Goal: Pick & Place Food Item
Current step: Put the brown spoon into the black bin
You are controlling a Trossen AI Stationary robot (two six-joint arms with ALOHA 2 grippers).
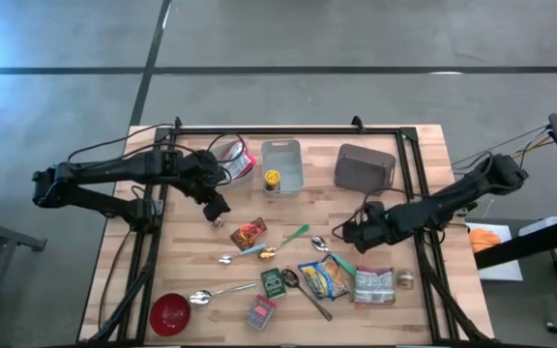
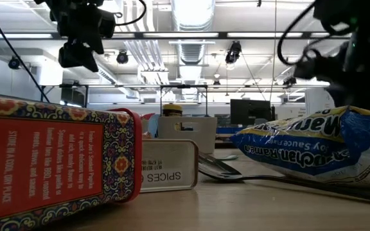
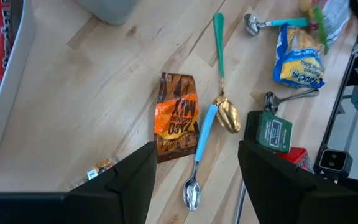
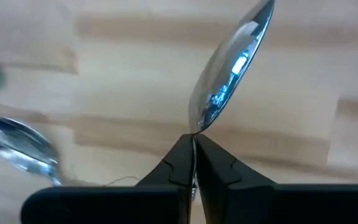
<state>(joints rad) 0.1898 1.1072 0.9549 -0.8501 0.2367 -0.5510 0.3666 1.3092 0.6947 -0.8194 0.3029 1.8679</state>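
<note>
Right gripper [image 4: 193, 163], lower centre of its wrist view, is clamped on a shiny metal spoon [image 4: 229, 74]; left gripper [image 3: 194, 171] hangs with fingers apart above an orange-brown snack packet [image 3: 176, 118].

The low view looks level across the wooden tabletop [image 2: 249, 205]. At 8 o'clock, closest to the lens, lies a red patterned tin [image 2: 56, 160] on its side, printed text on its orange panel. Just beside it toward the centre sits a flat metal tin [image 2: 167, 165] whose label, upside down, reads "SPICES". Behind that stands a pale plastic container [image 2: 186, 133]. At 4 o'clock a blue ramen packet [image 2: 313, 151] rests on the wood, with a spoon [image 2: 220, 168] between it and the metal tin. A dark arm [image 2: 81, 32] hangs at 11 o'clock, another arm [image 2: 349, 45] at 1 o'clock.
</note>
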